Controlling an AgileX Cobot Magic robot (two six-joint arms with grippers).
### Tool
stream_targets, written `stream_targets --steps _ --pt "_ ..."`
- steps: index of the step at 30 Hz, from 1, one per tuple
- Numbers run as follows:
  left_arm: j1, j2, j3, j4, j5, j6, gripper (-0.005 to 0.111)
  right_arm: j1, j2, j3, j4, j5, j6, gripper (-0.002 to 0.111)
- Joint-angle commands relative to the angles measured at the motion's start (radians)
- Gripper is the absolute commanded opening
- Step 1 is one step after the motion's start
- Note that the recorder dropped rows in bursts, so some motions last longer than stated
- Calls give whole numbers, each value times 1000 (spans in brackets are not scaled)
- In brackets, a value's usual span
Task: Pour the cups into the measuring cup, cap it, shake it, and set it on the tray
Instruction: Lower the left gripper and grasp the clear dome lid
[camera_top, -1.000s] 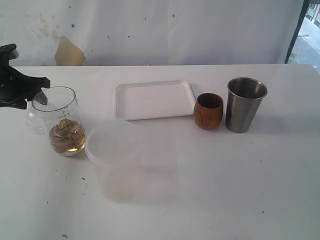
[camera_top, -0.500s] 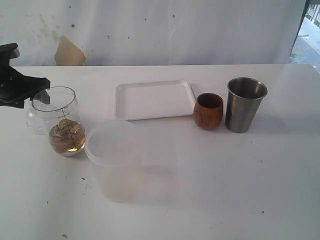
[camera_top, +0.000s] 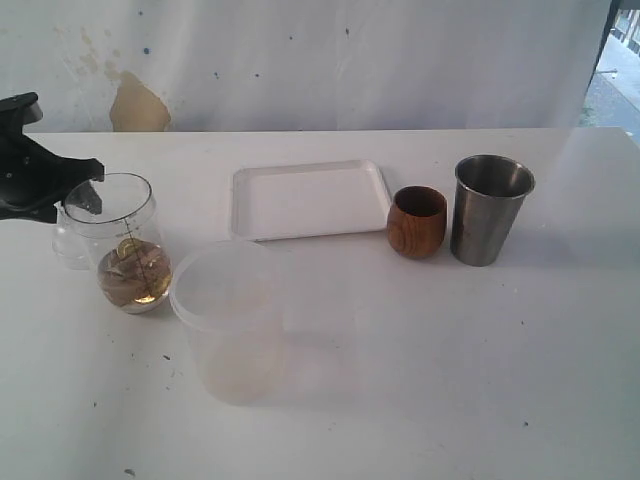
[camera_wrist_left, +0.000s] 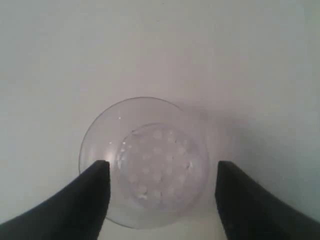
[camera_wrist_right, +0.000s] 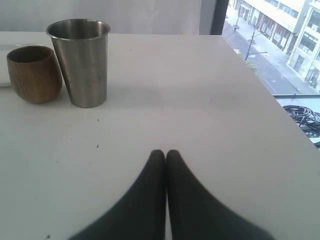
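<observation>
Shifted slightly since before, the left gripper (camera_wrist_left: 162, 177) is held open over a clear cup (camera_wrist_left: 150, 145). The right gripper (camera_wrist_right: 165, 156) is shut. Brown liquid (camera_top: 135, 278) is seen in the measuring cup (camera_top: 110, 212).

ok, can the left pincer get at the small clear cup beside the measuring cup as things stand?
Probably yes. The left pincer is open above the clear cup, a finger to either side, nothing between them. The measuring cup stands close beside it and could get bumped.
</observation>
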Motion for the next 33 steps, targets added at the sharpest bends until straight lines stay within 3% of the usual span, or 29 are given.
stream_targets --steps 1,4,6,14,22,24,25,28,30,33 --pt "-5 17 -2 -8 -8 -2 62 4 -5 3 2 -3 0 0" --pt "-5 19 -2 -8 -24 -8 59 4 -5 3 2 -3 0 0" --pt "-5 19 -3 -6 -28 -17 51 4 -5 3 1 -3 8 0" --pt "11 19 -3 35 -24 -73 0 4 -5 3 1 -3 8 0" --pt "49 13 -3 41 -10 -62 0 4 -5 3 1 -3 8 0" --pt "49 -3 -10 38 -2 -23 12 4 -5 3 1 -3 8 0" --pt "49 -17 -30 26 25 -20 27 4 -5 3 1 -3 8 0" --pt "49 -31 -75 -7 65 -20 48 4 -5 3 1 -3 8 0" --pt "41 -29 -109 -28 98 -20 57 4 -5 3 1 -3 8 0" --pt "25 3 -178 -21 171 -5 58 4 -5 3 1 -3 8 0"
